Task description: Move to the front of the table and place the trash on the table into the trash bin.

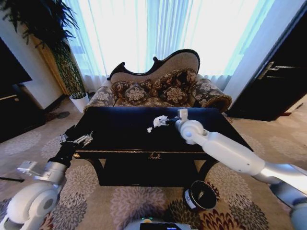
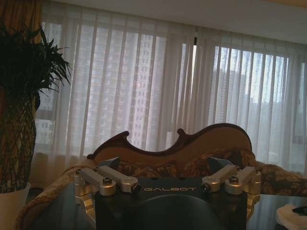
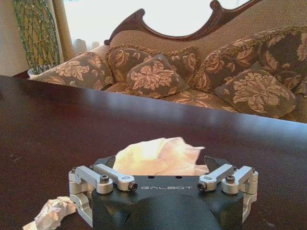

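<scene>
Your right gripper (image 1: pixel 165 120), jaws spread, straddles the crumpled tissue wad (image 3: pixel 160 156) mid-table (image 1: pixel 120 125); centre, then close gently. Left gripper (image 1: pixel 81 140) waits released off the left edge.

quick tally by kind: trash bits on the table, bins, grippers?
Trash bits: 2, both white: tissue wad at the right gripper, small scrap beside it
Trash bin: 1, on the floor in front of the table
Grippers: 2, the left gripper at the table's left front corner
Total: 5
</scene>
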